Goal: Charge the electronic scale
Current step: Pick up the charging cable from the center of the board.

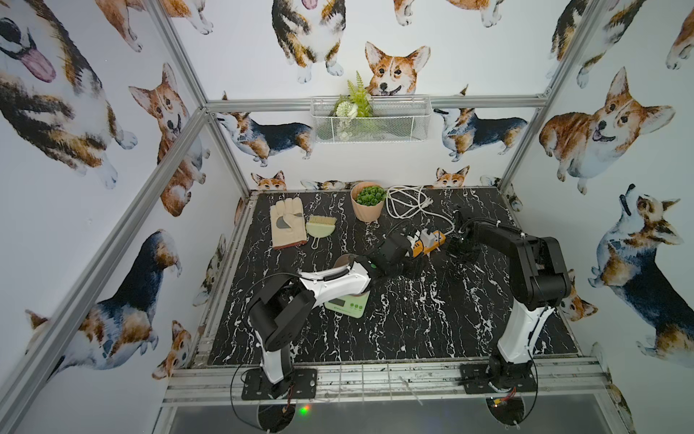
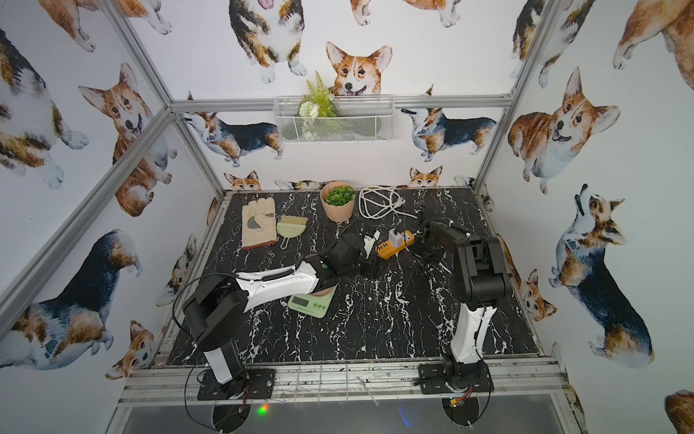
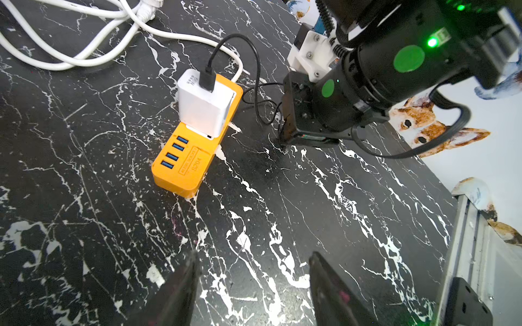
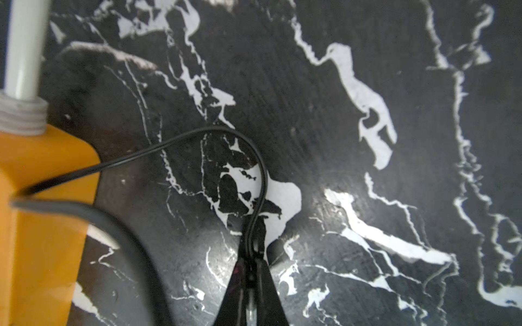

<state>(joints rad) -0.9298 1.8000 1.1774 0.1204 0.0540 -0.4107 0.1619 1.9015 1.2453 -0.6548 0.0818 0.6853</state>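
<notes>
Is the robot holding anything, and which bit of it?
The right gripper pinches the thin black cable on its cord, away from the end plugged into the white charger. The left gripper is open, holding nothing.

The table top [image 3: 310,183] is scuffed, faintly shiny black marble print. The orange power strip [image 3: 180,169] looks like matt plastic, and the white charger [image 3: 206,110] like smooth plastic.

- Your left arm [image 2: 278,282] stretches over the electronic scale [image 2: 308,303], hiding most of its tray.
- Your right gripper [image 2: 425,252] sits low beside the orange power strip [image 2: 392,248], which carries a white charger block [image 2: 395,236].
</notes>
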